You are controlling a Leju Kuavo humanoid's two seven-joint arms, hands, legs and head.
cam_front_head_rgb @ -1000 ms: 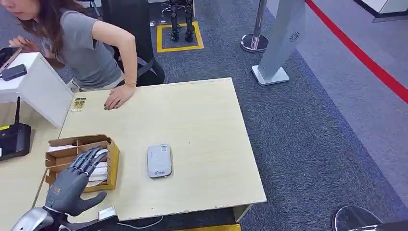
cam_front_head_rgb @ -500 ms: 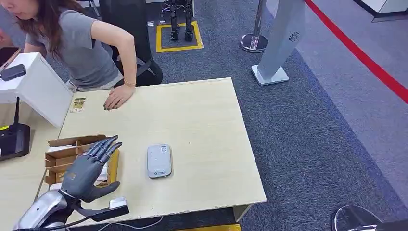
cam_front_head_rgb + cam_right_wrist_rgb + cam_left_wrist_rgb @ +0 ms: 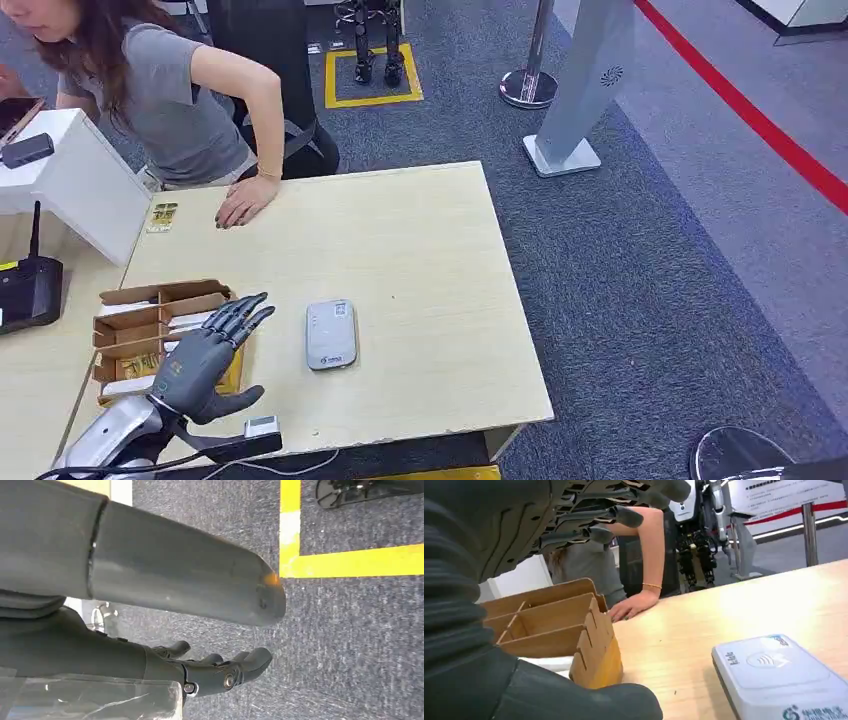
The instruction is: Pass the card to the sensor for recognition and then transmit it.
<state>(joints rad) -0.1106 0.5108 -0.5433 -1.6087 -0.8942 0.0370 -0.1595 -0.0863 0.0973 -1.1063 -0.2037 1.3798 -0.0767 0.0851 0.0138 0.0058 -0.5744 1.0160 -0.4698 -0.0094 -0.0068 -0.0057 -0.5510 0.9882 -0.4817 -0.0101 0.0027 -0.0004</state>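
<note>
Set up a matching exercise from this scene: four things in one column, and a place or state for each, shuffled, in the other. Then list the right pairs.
Things:
1. cardboard box
2. card reader
3. left hand
4. person's hand

Places or states:
A. flat on the table's far edge
B. white, alone mid-table
C. divided into compartments
D. open above the box's edge

Pairs: 1-C, 2-B, 3-D, 4-A

A light wood desk point(image 3: 420, 250) stood on dark grey carpet point(image 3: 640, 300). A red barrier belt ran diagonally above the floor at the far right. Beyond the desk — a chrome stanchion post point(image 3: 532, 70) on a round base, beside a grey freestanding panel point(image 3: 585, 85). A yellow square point(image 3: 372, 75) was marked on the floor. A white cabinet point(image 3: 85, 185) adjoined the desk's left side — lighting even.
</note>
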